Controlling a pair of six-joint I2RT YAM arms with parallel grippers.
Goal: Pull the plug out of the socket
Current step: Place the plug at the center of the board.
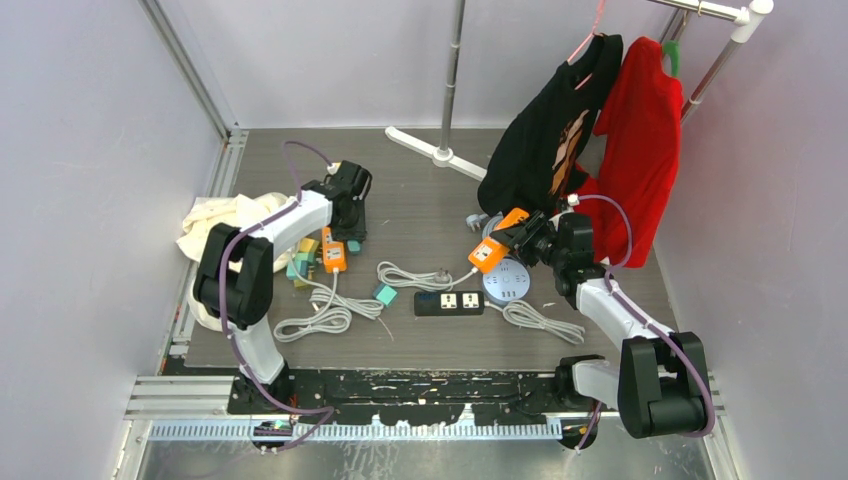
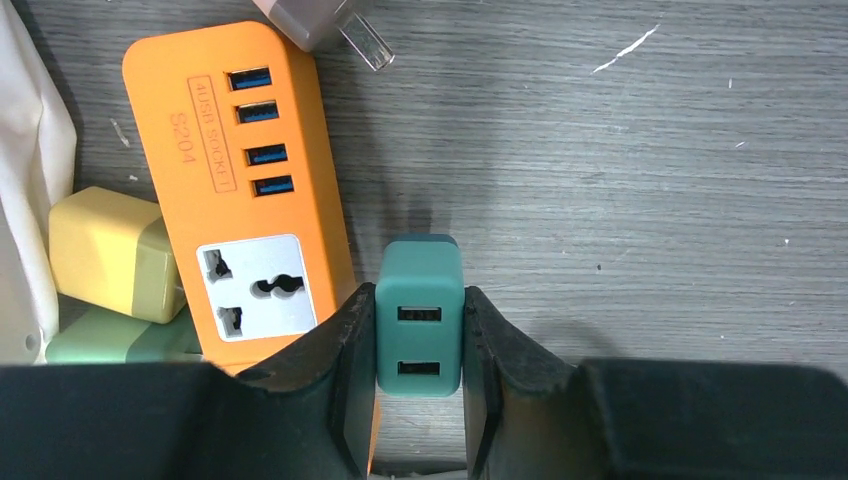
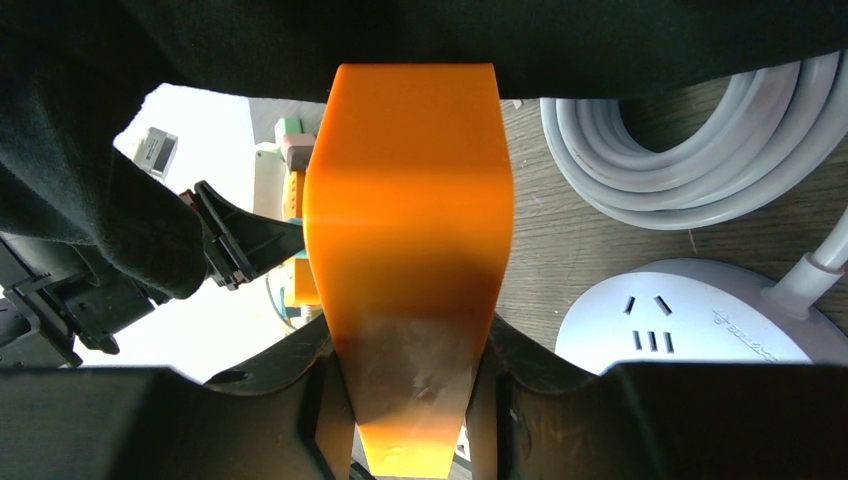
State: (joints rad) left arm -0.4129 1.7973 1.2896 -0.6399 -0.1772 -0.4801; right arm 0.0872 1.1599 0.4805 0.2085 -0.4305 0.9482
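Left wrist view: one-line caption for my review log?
Left gripper shut on a teal USB charger beside the orange power strip, whose socket is empty.

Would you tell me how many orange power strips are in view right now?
2. The first orange strip lies on the table beside the left gripper, which grips a teal charger. The second orange strip is clamped in the right gripper. Others may be hidden.

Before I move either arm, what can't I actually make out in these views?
- Right wrist: the orange strip in the right end effector shows only its plain back; socket face turned away, lower end cut off.
- Left wrist: the teal charger in the left end effector hides its own prongs beneath it.
- Left wrist: the grey plug is cut by the top edge.
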